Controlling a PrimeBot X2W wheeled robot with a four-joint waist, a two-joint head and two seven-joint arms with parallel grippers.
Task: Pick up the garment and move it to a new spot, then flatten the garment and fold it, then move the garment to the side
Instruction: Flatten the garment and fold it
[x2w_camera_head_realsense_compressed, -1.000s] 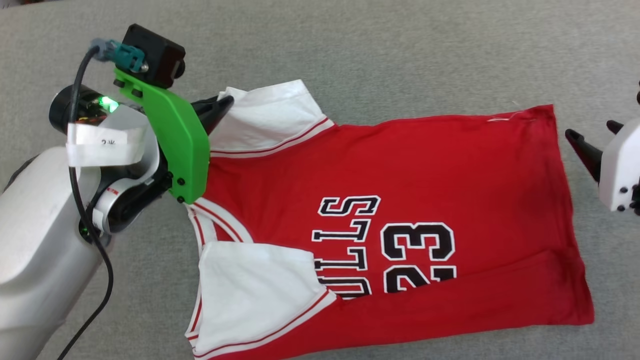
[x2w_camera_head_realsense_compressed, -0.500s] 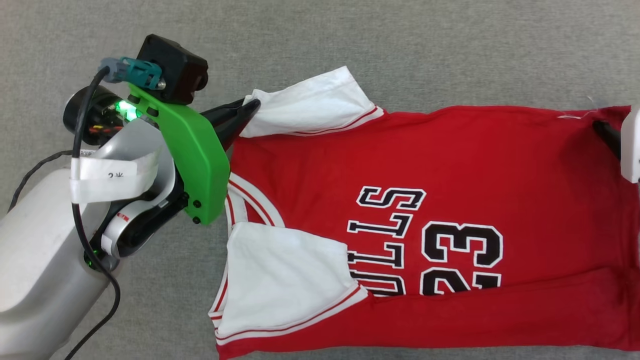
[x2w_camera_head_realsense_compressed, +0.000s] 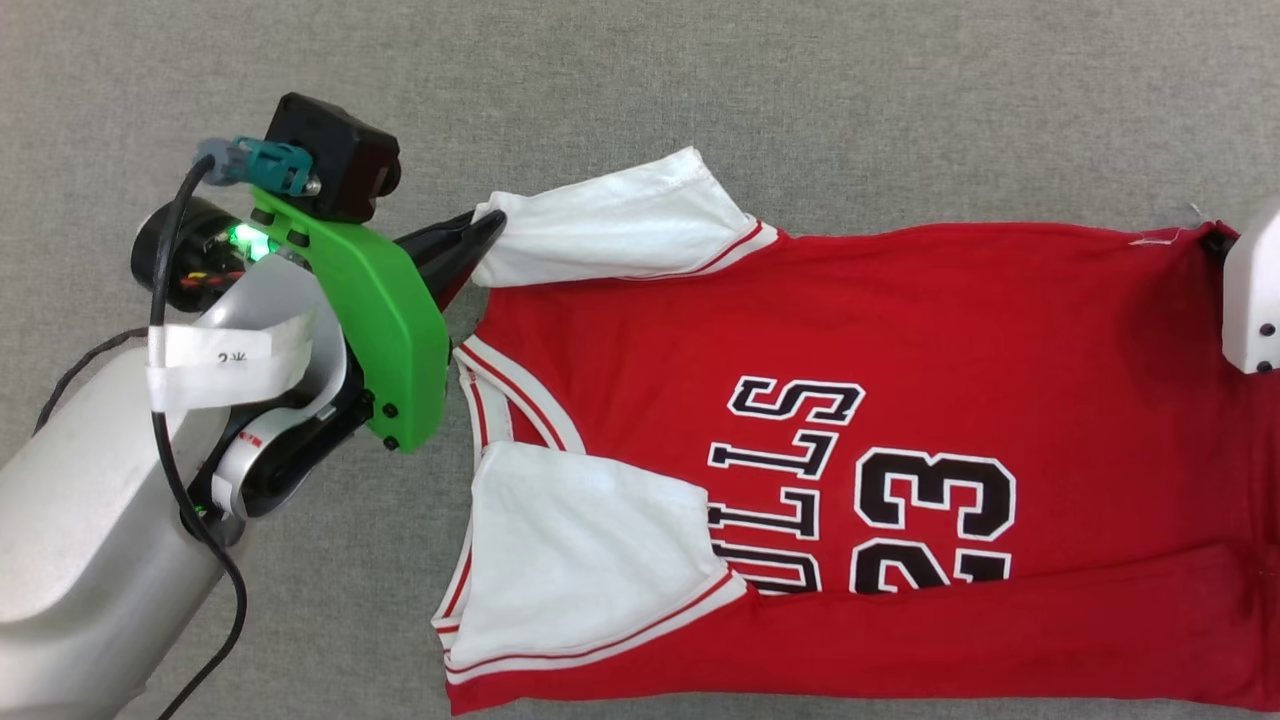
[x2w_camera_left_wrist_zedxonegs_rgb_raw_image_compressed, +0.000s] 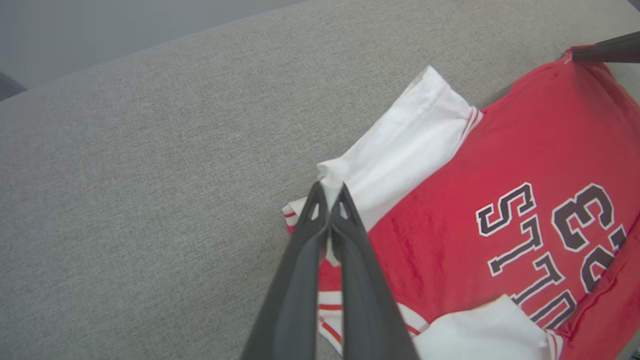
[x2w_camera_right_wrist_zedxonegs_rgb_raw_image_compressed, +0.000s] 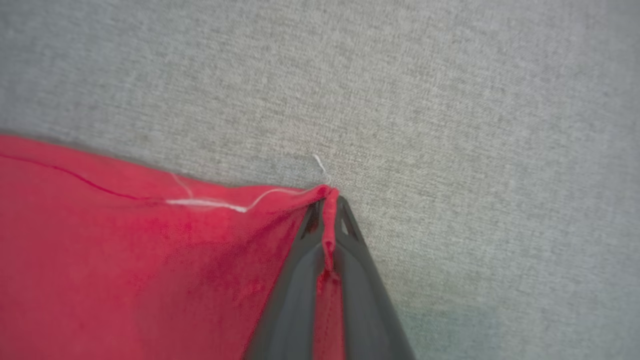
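Observation:
The garment (x2w_camera_head_realsense_compressed: 960, 330), a red jersey with white sleeves and a black "23", lies spread across the grey surface, its collar toward the left of the head view. My left gripper (x2w_camera_head_realsense_compressed: 488, 222) is shut on the tip of the far white sleeve (x2w_camera_left_wrist_zedxonegs_rgb_raw_image_compressed: 400, 150); in the left wrist view the left gripper (x2w_camera_left_wrist_zedxonegs_rgb_raw_image_compressed: 330, 192) pinches white cloth between its dark fingers. At the right edge my right gripper (x2w_camera_right_wrist_zedxonegs_rgb_raw_image_compressed: 329, 200) is shut on the garment's far hem corner (x2w_camera_right_wrist_zedxonegs_rgb_raw_image_compressed: 295, 197), red cloth pressed between its jaws. Its white housing (x2w_camera_head_realsense_compressed: 1255, 300) covers that corner in the head view.
The grey fabric surface (x2w_camera_head_realsense_compressed: 700, 90) extends beyond the garment on the far side and to the left. My left arm's pale forearm (x2w_camera_head_realsense_compressed: 90, 540) and black cable (x2w_camera_head_realsense_compressed: 160, 400) occupy the lower left. A loose white thread (x2w_camera_right_wrist_zedxonegs_rgb_raw_image_compressed: 215, 202) trails from the hem.
The right gripper has reached the hem corner and shut on it, having stood open. The head camera shifted, so the garment sits further right. The left gripper keeps its hold on the sleeve.

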